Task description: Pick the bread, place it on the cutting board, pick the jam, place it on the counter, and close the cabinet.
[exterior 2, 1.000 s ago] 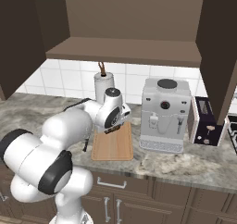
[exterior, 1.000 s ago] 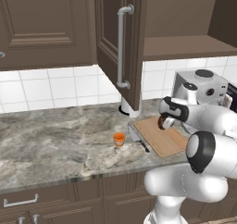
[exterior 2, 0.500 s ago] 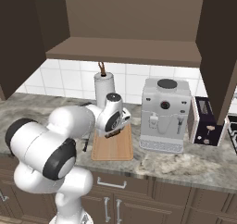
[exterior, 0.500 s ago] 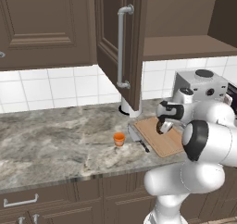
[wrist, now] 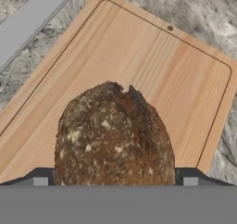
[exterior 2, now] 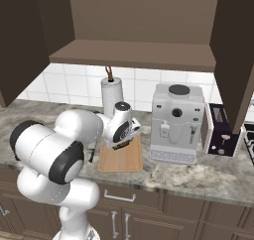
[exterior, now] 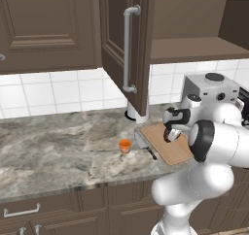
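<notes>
The bread [wrist: 115,135], a dark brown speckled loaf, sits between my fingertips [wrist: 40,179] in the hand view, and my gripper [wrist: 115,179] is shut on it. Beneath it lies the light wooden cutting board [wrist: 152,56]. From the left base view my gripper [exterior: 170,133] holds the bread [exterior: 169,137] low over the cutting board [exterior: 172,151]. The small orange jam [exterior: 125,146] stands on the marbled counter [exterior: 58,151], left of the board. The cabinet [exterior: 131,44] door stands open above, its shelf [exterior 2: 134,53] bare. In the right base view my arm covers the rear of the cutting board [exterior 2: 121,160].
A knife [exterior: 145,144] lies on the counter between jam and board; its blade [wrist: 32,19] runs along the board's edge. A white paper-towel roll [exterior 2: 111,92] stands behind the board. A coffee machine [exterior 2: 176,122] and a toaster [exterior 2: 221,135] stand to the right.
My hand has come down a little with the bread toward the cutting board, and the elbow has swung round. The jam, the knife and the cabinet door have stayed put.
</notes>
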You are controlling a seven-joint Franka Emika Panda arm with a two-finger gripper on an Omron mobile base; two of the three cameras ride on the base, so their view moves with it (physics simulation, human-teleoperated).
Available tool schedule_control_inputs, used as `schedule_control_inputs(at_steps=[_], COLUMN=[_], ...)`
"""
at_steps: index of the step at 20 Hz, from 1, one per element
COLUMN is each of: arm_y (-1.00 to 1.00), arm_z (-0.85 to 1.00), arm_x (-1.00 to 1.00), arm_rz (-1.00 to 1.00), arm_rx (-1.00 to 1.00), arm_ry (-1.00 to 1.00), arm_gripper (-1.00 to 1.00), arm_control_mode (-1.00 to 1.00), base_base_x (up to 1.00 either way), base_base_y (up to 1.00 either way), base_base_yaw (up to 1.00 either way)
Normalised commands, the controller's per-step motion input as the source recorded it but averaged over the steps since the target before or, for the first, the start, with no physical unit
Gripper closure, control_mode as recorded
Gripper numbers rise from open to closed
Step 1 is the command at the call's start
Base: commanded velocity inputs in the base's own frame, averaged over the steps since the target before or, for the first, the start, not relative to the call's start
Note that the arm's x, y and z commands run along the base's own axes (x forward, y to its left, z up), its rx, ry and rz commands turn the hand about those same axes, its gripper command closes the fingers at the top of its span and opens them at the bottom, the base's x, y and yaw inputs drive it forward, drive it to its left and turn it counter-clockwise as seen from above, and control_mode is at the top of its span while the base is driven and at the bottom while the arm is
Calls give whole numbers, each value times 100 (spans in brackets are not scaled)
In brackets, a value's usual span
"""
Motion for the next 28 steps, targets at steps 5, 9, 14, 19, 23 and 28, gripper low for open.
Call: schedule_control_inputs(at_steps=[5, 9, 14, 19, 23, 28], arm_y=[0, 0, 0, 0, 0, 0], arm_z=[-9, -5, 0, 0, 0, 0], arm_x=[9, 8, 0, 0, 0, 0], arm_rz=[0, 0, 0, 0, 0, 0], arm_rx=[0, 0, 0, 0, 0, 0], arm_ry=[0, 0, 1, 0, 0, 0], arm_gripper=[100, 100, -100, -100, -100, -100], arm_control_mode=[-100, -100, -100, -100, -100, -100], base_base_x=[0, 0, 0, 0, 0, 0], base_base_y=[0, 0, 0, 0, 0, 0], base_base_yaw=[0, 0, 0, 0, 0, 0])
